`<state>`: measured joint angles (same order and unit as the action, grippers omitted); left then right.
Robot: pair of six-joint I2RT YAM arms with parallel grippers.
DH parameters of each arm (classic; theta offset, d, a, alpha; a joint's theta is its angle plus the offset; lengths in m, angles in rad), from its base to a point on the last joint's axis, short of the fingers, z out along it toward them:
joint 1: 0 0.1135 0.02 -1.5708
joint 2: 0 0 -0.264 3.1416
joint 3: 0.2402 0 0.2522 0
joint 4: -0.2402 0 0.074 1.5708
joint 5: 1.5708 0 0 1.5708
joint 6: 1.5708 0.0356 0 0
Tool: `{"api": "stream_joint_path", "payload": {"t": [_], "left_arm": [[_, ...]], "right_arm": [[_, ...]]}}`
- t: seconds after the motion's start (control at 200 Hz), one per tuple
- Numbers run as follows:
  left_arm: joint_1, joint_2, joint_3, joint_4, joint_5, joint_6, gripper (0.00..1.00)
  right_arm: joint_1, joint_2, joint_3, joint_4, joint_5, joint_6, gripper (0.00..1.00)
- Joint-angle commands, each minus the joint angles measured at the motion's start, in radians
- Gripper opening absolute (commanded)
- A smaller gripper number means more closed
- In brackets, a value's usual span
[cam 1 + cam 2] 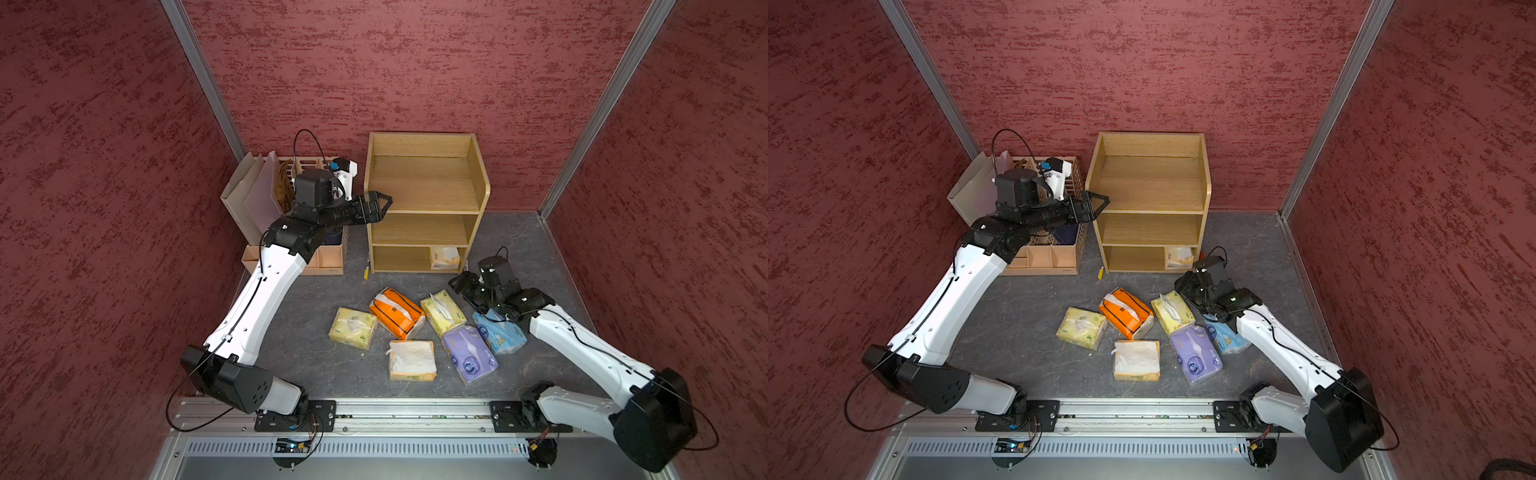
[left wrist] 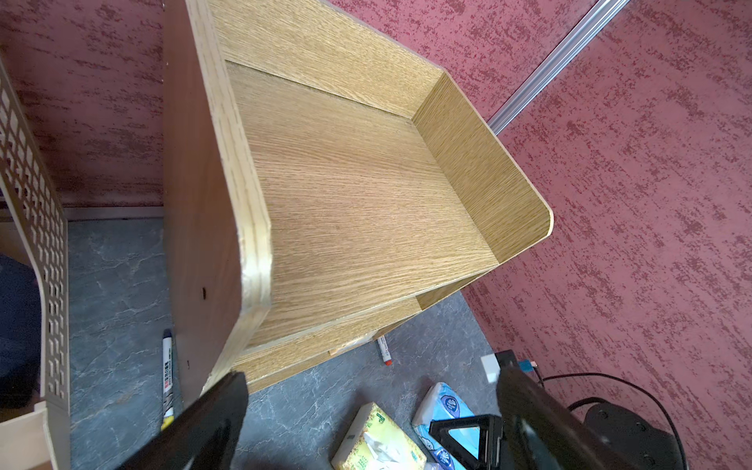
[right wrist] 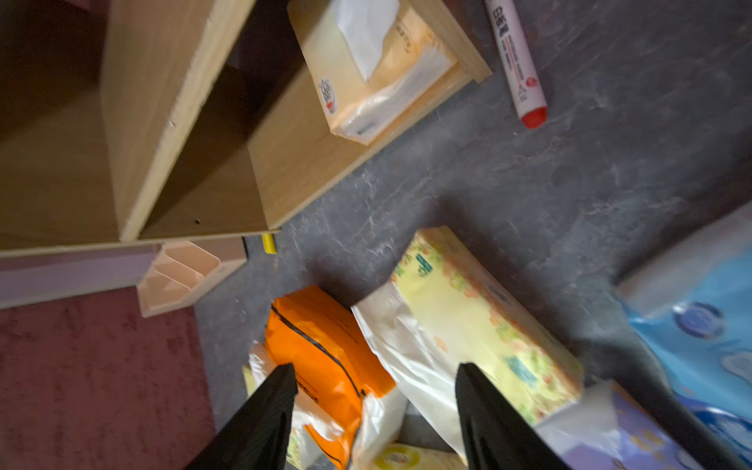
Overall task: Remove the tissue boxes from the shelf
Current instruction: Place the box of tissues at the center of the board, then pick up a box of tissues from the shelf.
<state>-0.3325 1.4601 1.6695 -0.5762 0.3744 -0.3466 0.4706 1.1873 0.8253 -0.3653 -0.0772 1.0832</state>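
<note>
The light-wood shelf [image 1: 426,195] stands at the back. One beige tissue box [image 1: 444,257] lies in its bottom tier, also seen in the right wrist view [image 3: 366,69]. Several tissue boxes lie on the table in front: pale yellow [image 1: 352,327], orange [image 1: 397,312], a second pale yellow [image 1: 442,312], purple [image 1: 469,353], light blue [image 1: 498,334] and tan-orange [image 1: 412,360]. My left gripper [image 1: 384,203] is open beside the shelf's left side panel, level with the top tier. My right gripper [image 1: 459,286] is open and empty, low over the table before the shelf's right corner, by the second pale yellow box.
A pink slotted file organizer [image 1: 291,232] stands left of the shelf, under my left arm. A yellow-capped marker [image 1: 366,272] lies at the shelf's front left foot and a red-capped marker [image 3: 517,61] at its right. Red walls close in on three sides.
</note>
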Motion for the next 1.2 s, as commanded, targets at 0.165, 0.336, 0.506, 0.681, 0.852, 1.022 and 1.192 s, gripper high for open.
{"api": "stream_joint_path", "payload": {"t": [0.165,0.336,0.506,0.681,0.852,1.022,1.192], "left_arm": [[-0.004,0.006,0.012,-0.016,0.012,0.037,1.00],[-0.007,-0.002,-0.006,-0.007,0.017,0.028,1.00],[-0.016,0.000,-0.010,-0.006,0.021,0.017,1.00],[-0.024,-0.010,-0.045,0.007,0.015,0.011,1.00],[-0.031,-0.007,-0.044,0.004,0.016,0.000,1.00],[-0.044,-0.006,-0.042,0.006,0.003,-0.003,1.00],[-0.046,0.000,-0.055,0.019,-0.005,-0.007,1.00]], "right_arm": [[-0.029,0.216,-0.151,0.652,0.036,0.370,0.66],[-0.029,0.305,-0.076,0.603,0.136,0.375,0.67],[-0.029,0.353,-0.052,0.607,0.230,0.410,0.68],[-0.030,0.463,-0.021,0.671,0.224,0.459,0.68],[-0.030,0.509,0.009,0.687,0.269,0.478,0.68],[-0.030,0.550,0.032,0.699,0.301,0.521,0.69],[-0.030,0.617,0.077,0.714,0.296,0.548,0.69]]}}
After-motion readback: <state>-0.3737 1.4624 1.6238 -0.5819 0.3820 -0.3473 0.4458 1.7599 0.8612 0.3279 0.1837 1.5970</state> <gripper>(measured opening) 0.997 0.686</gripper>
